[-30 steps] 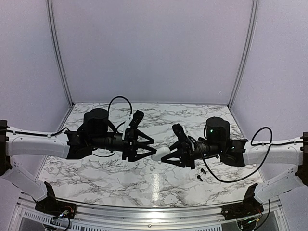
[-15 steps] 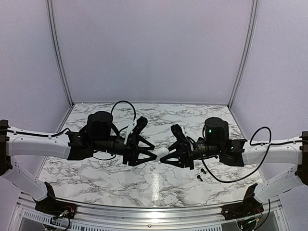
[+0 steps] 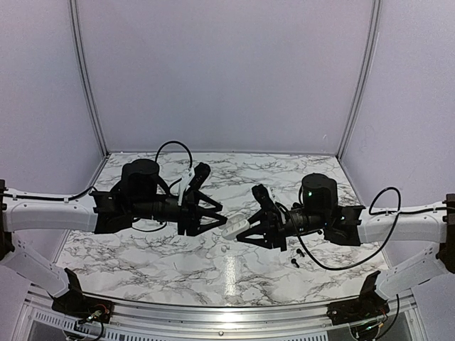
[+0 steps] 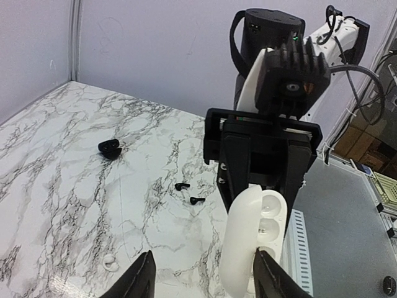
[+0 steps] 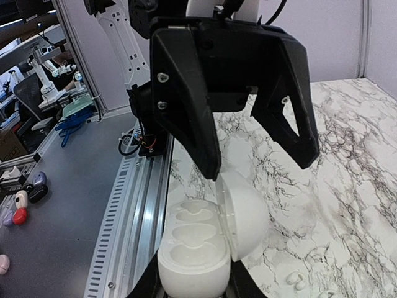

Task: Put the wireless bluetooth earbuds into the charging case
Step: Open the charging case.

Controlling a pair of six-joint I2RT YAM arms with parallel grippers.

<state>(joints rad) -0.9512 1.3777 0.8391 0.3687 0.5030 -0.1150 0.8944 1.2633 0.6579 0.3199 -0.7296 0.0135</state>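
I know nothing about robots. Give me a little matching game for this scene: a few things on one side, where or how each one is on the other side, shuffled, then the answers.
Things
1. white charging case
2. black earbuds
3. white earbud
4. left tool

Places or states
A. open, fingers spread wide near the case's lid
B. lying on the marble table, below where the two arms meet
C. held off the table by the right tool, lid open
D. lying on the table beside the right arm

Pairs: 1-C, 2-D, 3-B, 4-A
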